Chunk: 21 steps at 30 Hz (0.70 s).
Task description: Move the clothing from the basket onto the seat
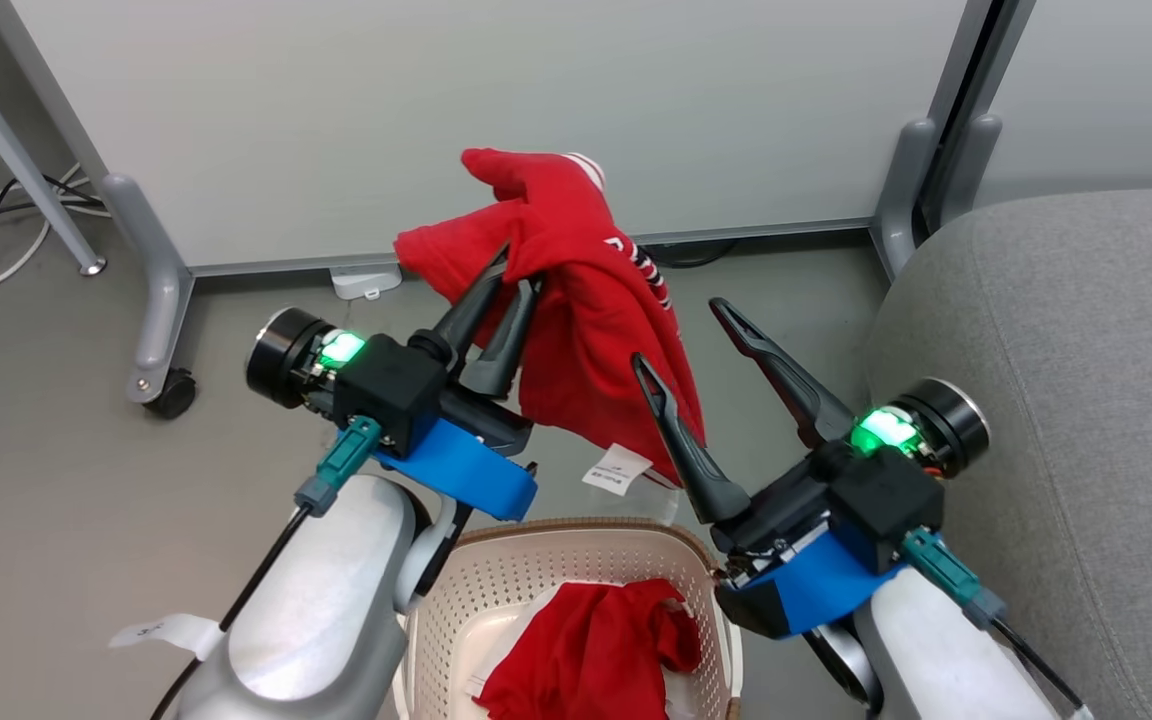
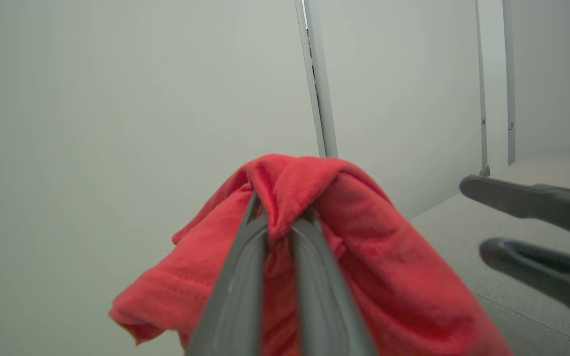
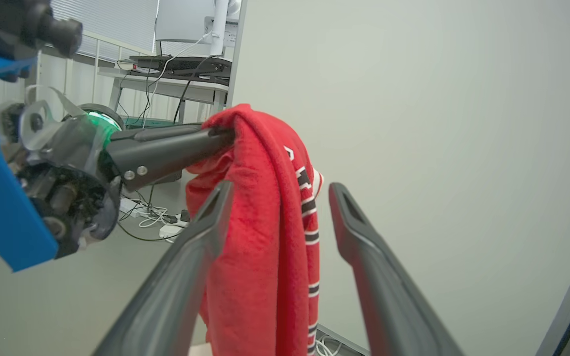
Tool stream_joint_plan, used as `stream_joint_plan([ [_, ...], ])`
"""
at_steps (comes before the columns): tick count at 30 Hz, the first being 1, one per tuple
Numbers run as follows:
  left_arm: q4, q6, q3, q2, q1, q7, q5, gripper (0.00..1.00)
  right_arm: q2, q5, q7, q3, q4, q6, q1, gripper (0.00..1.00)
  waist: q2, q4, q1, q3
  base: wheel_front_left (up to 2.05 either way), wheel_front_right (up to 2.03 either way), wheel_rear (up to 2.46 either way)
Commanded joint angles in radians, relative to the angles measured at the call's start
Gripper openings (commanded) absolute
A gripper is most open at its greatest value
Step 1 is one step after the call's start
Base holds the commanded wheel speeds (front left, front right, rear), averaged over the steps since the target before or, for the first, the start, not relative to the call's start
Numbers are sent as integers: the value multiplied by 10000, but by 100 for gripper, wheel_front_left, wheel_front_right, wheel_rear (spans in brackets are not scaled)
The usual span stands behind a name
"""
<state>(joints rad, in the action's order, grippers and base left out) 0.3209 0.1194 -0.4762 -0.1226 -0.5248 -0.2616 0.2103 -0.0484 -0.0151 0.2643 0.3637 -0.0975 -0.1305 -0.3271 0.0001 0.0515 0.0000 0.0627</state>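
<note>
One red jersey hangs pinched between my left fingers, which are pressed together on a bunched fold near its top, in the middle of the head view and above the far rim of the basket. A second red garment lies in the basket at the bottom centre. My right fingers are spread wide with nothing in them. From my right wrist they seem to straddle the hanging cloth, though I cannot tell if they touch it.

I judge this to be the handover step. The next move calls for closing my right fingers on the jersey, then letting go with my left.

Its long axis runs straight down from the pinch, with the striped trim uppermost and the tagged hem pointing down at the basket.
</note>
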Motion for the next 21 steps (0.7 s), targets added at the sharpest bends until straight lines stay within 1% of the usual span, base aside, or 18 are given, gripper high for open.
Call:
stream_joint_plan([
  [1, 0, 47, -98, 75, -168, -51, -73, 0, -36, 47, 5, 122, -308, -5, -382, 100, -1, 76, 0, 122, 0, 0, 0],
  [4, -4, 65, -240, 184, -228, -51, -112, 0, -33, -153, 5, 185, -832, -5, -779, 100, -1, 154, 0, 260, 0, 0, 0],
  [8, 6, 102, -428, 298, -328, -51, -108, 0, -34, -452, 3, 22, -1684, -5, -1174, 100, -1, 249, 0, 367, 0, 0, 0],
  [11, 15, 114, -535, 354, -344, -51, -108, 0, -33, -468, 3, -43, -1957, -5, -1341, 100, -1, 293, 0, 394, 0, 0, 0],
  [16, -43, 111, -853, 478, -304, -51, -27, 0, -34, -196, 1, -13, -2690, -5, -1577, 100, -1, 342, 0, 403, 0, 0, 0],
  [21, -74, 107, -1121, 560, -248, -51, 8, 0, -31, 349, 3, 141, -3250, -5, -1824, 100, -1, 393, 0, 384, 0, 0, 0],
])
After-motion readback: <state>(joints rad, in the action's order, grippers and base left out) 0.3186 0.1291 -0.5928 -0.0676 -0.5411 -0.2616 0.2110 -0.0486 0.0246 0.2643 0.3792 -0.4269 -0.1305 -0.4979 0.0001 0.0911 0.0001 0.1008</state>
